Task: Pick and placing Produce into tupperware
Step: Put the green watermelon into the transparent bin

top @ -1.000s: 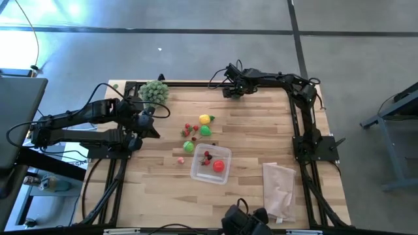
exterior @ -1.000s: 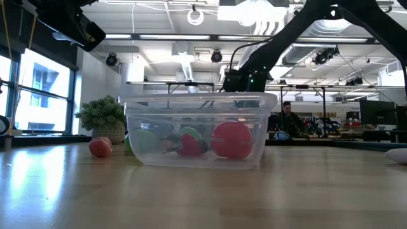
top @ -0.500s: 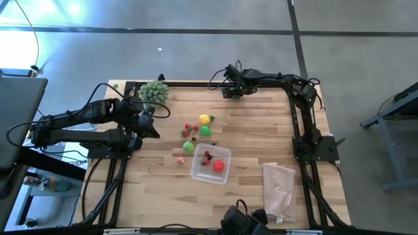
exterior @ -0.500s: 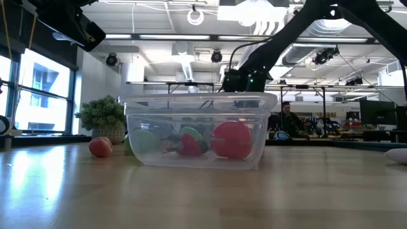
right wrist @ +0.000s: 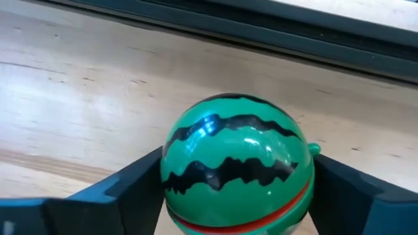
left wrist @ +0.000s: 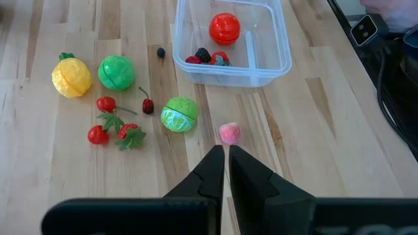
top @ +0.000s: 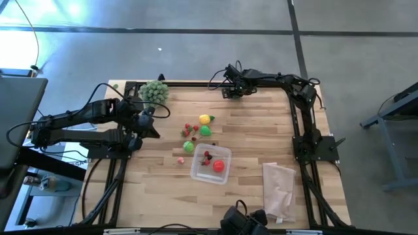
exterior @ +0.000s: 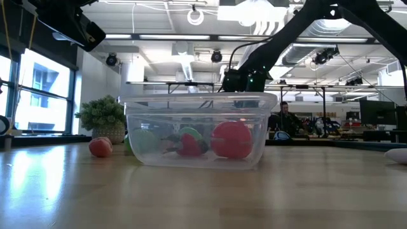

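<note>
A green, dark-striped watermelon ball (right wrist: 236, 163) sits on the wood by the table's far edge, with my right gripper (right wrist: 235, 183) closing on it. The clear tupperware (top: 211, 163) stands at mid-table and holds a red ball (left wrist: 225, 27) and small berries. Loose produce lies on the wood to its left and beyond it: a yellow fruit (left wrist: 71, 76), two green balls (left wrist: 116, 72) (left wrist: 179, 113), small red pieces (left wrist: 104, 127) and a pink one (left wrist: 229, 133). My left gripper (left wrist: 226, 153) hangs shut and bare above the table's left part. My right gripper has the watermelon ball between its two fingers, one finger (right wrist: 140, 179) against each side (right wrist: 171, 171) at the ball's widest part. The fingers come steeply from above. The ball's underside is hidden; whether it is off the wood does not show.
A grey-green bushy ball (top: 154, 91) stands at the far left corner. A pale bag (top: 277, 186) lies near the right front. Dark frame rails (top: 300, 130) run along the table's edges. A yellow fruit and a green ball lie between the tupperware and the far edge.
</note>
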Robot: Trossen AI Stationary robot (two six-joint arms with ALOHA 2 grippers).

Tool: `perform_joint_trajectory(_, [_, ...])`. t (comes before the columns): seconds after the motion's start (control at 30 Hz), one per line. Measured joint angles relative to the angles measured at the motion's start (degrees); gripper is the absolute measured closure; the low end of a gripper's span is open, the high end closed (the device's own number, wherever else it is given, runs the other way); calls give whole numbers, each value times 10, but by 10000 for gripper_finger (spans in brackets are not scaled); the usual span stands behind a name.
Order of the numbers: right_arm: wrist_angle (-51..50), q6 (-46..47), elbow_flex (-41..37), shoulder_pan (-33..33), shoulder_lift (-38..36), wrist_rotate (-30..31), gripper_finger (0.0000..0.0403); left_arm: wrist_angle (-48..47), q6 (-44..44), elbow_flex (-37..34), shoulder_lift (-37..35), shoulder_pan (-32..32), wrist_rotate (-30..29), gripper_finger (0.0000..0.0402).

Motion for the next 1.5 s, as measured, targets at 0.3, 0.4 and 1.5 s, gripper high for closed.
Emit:
perform_joint_trajectory(0.3, [0, 0, 0, 0, 0, 0, 129, 0, 0, 0, 0, 0, 0, 387])
perform_joint_trajectory(0.4, [0, -9, 0, 1, 0, 0, 130, 0, 0, 0, 0, 0, 0, 387])
perform_joint_trajectory(1.5, [14, -142, 1, 132, -25, 62, 132, 0, 0, 0, 0, 0, 0, 387])
